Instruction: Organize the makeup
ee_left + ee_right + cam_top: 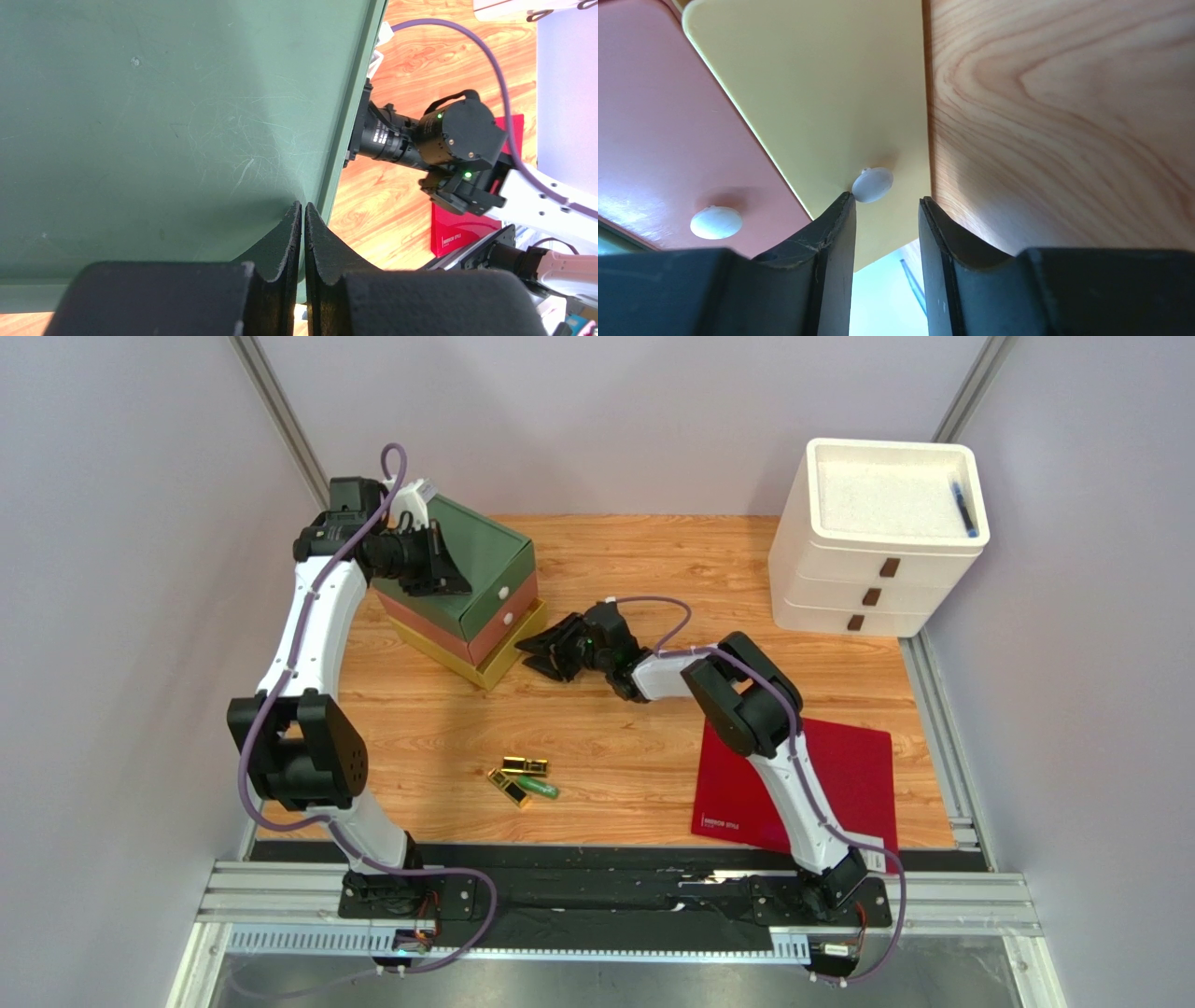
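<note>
Reaching with the right pincer toward the white knob on the yellow bottom drawer of the small chest, near the back left corner of the bench. Holding that pincer partly open and gripping nothing (finding the knob just ahead of the gap, off toward one fingertip and touching or nearly touching it, not yet between the two). Resting the left pincer shut and empty on the green top of the chest, probably bracing it against the coming pull. Judging the step as opening that drawer to take the makeup.

Leaving the makeup itself loose near the front edge of the bench, nearer the left arm base than the right: gold lipstick tubes and a green tube, bunched together, long axes running roughly along that edge, one gold tube slanting. Lying well apart from both pincers, toward the front edge from the right pincer, nearer to it than to the left by the look of it.

Needing a small sideways shift to centre the knob before closing; otherwise risking a slip off its rim.
</note>
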Tool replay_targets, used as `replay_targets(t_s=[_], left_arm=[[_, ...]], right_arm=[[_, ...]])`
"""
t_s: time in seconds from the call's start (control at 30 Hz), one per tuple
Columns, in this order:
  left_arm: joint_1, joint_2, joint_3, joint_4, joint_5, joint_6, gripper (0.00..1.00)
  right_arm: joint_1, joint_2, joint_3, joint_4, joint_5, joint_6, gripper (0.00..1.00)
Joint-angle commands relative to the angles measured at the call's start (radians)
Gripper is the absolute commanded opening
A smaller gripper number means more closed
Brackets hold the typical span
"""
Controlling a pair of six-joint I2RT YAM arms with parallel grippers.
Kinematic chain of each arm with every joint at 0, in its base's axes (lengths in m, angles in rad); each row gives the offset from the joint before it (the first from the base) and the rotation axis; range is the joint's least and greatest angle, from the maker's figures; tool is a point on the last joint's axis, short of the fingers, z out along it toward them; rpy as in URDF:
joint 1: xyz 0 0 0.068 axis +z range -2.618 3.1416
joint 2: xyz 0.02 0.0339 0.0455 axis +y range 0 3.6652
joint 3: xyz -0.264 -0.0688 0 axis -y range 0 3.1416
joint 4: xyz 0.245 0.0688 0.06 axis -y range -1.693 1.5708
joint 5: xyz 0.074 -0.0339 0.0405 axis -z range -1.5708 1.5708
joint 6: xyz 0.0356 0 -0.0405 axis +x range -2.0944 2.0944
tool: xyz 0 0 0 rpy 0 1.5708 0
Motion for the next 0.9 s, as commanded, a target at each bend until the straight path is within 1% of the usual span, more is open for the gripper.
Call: replay_targets(t_s=[0.0, 0.17, 0.27, 0.37, 0.63, 0.73, 0.77, 0.87], left_arm=[[0.010, -0.016, -0.037, -0.039, -0.039, 0.031, 0.10], [0.010, -0.019, -0.047, -0.036, -0.039, 0.032, 0.10], [0.010, -0.027, -0.057, -0.027, -0.039, 0.029, 0.10], [0.010, -0.032, -0.068, -0.024, -0.035, 0.028, 0.10], [0.010, -0.047, -0.093, -0.008, -0.030, 0.020, 0.10], [0.010, -0.051, -0.099, -0.005, -0.027, 0.017, 0.10], [0.009, -0.051, -0.099, -0.005, -0.025, 0.017, 0.10], [0.010, -0.051, -0.094, -0.005, -0.025, 0.017, 0.10]], right_arm=[[-0.011, -0.020, -0.004, -0.403, 0.055, -0.148, 0.36], [-0.012, -0.057, 0.015, -0.583, 0.093, -0.223, 0.36], [-0.017, -0.089, -0.001, -0.653, 0.116, -0.258, 0.35], [-0.026, -0.126, -0.036, -0.687, 0.132, -0.291, 0.35], [-0.037, -0.227, -0.088, -0.770, 0.175, -0.381, 0.35], [-0.037, -0.248, -0.090, -0.735, 0.170, -0.413, 0.36], [-0.037, -0.258, -0.090, -0.703, 0.146, -0.451, 0.36], [-0.035, -0.271, -0.061, -0.678, 0.133, -0.522, 0.39]])
